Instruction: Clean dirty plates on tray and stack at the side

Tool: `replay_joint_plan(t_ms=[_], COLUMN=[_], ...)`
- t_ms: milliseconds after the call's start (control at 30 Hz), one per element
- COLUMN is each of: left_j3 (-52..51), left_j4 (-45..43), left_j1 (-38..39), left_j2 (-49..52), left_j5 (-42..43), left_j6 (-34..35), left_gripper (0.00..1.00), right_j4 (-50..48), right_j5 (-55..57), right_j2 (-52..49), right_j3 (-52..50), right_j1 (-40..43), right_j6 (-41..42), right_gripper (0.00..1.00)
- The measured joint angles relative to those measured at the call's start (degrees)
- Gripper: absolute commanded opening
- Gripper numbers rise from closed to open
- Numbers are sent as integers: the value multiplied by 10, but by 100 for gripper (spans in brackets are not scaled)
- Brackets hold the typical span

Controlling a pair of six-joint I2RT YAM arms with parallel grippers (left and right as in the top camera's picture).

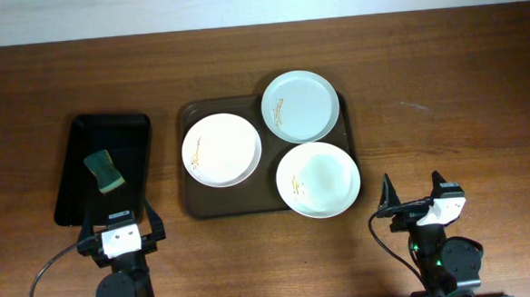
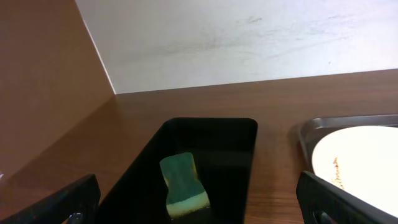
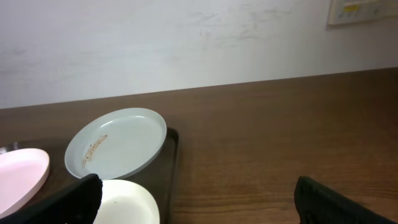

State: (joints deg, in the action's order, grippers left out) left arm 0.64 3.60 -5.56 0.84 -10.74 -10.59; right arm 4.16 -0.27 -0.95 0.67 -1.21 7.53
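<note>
Overhead: on the wood-grain table, the dark brown low-rimmed tray holds three round, shallow white plates with thin orange-brown smears. They are the left plate, the bluish rear plate, which reaches past the far rim, and the near plate. The left gripper and right gripper are raised at the near edge, jaws apart and empty.

Left wrist: a green-and-yellow sponge lies in the glossy black tray.

Right wrist: the rear plate looks matte.
</note>
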Motion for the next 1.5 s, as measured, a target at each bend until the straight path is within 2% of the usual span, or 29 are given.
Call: replay_joint_plan(t_ms=[233,533,667,733,767,967,1067,1200,1300,1400,1500], left_j3=[0,0,1,6,12,88,154,257,372,513,668], left_j4=[-5,-35,-39,-37,-34,24,43,66,112,212,349], left_j1=[0,0,0,0,0,0,0,0,0,0,0], left_j2=[0,0,0,0,0,34,102,225,350,482,612], left_j5=[-6,118,144,153,155,177,181,189,202,229,249], left_j6=[-6,10,67,79,84,96,97,98,101,101,103], left_gripper=[99,99,99,99,99,99,99,99,99,99,99], right_j4=[-18,45,69,78,85,182,236,282,306,344,404], right_j5=[-82,-112,-115,-115,-117,-134,-138,-142,-143,-143,-143], right_j2=[0,-17,-99,-133,-180,-351,-443,-524,-574,-613,-644], right_j3=[3,122,204,234,275,438,524,589,635,679,727], right_j1=[0,0,0,0,0,0,0,0,0,0,0], right_j6=[4,15,15,15,15,15,16,15,15,1,-7], right_gripper=[98,98,98,99,98,98,98,98,98,98,98])
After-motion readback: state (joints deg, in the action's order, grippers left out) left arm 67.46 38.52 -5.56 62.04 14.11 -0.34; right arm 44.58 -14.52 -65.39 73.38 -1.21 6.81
